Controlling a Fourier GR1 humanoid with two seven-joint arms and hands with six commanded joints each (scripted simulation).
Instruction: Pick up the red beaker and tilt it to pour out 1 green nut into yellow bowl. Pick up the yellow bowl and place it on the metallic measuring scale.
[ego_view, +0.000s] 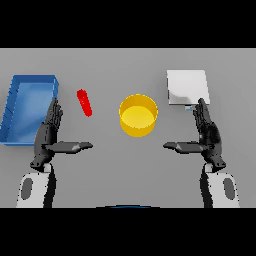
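Observation:
A small red beaker (84, 102) stands upright on the table, left of centre. The yellow bowl (138, 115) stands upright in the middle; I see no nut in it. At the back right is the metallic measuring scale (187, 87), a pale square plate. My left hand (48, 133) rests open near the front left, fingers straight and thumb pointing inward, just below and left of the beaker. My right hand (207, 133) mirrors it at the front right, open, its fingertips close to the scale's front edge. Neither hand touches anything.
A blue tray (15, 95) sits at the far left, right beside my left hand's fingertips.

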